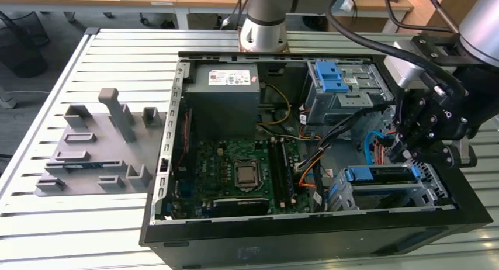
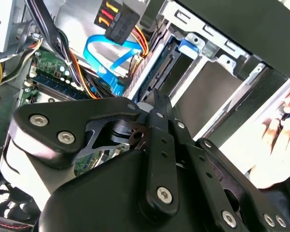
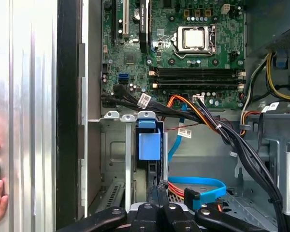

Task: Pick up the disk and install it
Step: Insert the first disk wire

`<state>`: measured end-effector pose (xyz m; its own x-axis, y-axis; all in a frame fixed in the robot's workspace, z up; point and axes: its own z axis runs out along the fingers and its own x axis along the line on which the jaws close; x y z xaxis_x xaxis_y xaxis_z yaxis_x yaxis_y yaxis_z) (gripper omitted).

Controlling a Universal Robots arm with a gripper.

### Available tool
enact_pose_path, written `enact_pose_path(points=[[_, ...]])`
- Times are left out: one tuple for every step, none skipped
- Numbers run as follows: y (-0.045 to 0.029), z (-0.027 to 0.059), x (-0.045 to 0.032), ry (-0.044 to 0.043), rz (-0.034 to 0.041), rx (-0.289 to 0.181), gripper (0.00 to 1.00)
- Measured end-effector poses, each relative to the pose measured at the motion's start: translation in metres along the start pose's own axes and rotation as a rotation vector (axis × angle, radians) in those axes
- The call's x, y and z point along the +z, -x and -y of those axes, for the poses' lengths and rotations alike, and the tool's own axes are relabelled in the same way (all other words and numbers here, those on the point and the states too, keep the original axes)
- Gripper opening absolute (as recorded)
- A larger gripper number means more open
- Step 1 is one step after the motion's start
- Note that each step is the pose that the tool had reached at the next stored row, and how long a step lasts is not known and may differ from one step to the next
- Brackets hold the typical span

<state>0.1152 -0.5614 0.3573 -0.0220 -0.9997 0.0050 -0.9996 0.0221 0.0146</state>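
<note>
The disk (image 1: 380,175) sits on edge inside the drive cage (image 1: 436,194) at the near corner of the open computer case, on the exterior view's right. Its blue bracket (image 3: 149,140) faces the motherboard, and the bracket's end (image 2: 188,46) shows deep in the cage. My gripper (image 1: 399,156) hangs just above the cage, over the disk's outer end. Its black fingers (image 2: 157,108) are shut together, and the tips (image 3: 157,189) hang clear of the disk. Nothing is held between them.
A grey power supply box (image 1: 226,86) and an upper bay with a blue latch (image 1: 331,77) fill the case's far side. Blue and orange cables (image 3: 198,186) run beside the cage. A grey fixture (image 1: 93,147) stands on the table. A person's hand (image 2: 280,140) rests outside the case wall.
</note>
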Motion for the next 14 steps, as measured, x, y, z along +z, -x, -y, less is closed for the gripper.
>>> enact_pose_path(points=[[0.0008,0.0018,0.0,0.0,0.0001,0.0,0.11],[0.0013,0.0034,0.0,-0.0001,0.0,0.0,0.11],[0.0021,0.0051,-0.0001,-0.0001,-0.0002,0.0,0.11],[0.0028,0.007,-0.0001,-0.0001,-0.0001,0.0,0.11],[0.0036,0.0092,-0.0001,0.0,0.0,0.0,0.11],[0.0044,0.0116,-0.0001,0.0,0.0,0.0,0.11],[0.005,0.0136,-0.0002,0.0,-0.0001,0.0,0.11],[0.0056,0.0155,-0.0003,0.0,-0.0001,0.0,0.11],[0.0063,0.0175,-0.0003,0.0,-0.0001,0.0,0.11],[0.0069,0.0194,-0.0003,0.0,-0.0002,0.0,0.11],[0.0076,0.0212,-0.0003,0.0,0.0,0.0,0.11],[0.0081,0.0228,-0.0004,0.0,-0.0001,0.0,0.11],[0.0086,0.0242,-0.0004,0.0,-0.0001,0.0,0.11],[0.0092,0.025,-0.0004,0.0,-0.0001,0.0,0.11]])
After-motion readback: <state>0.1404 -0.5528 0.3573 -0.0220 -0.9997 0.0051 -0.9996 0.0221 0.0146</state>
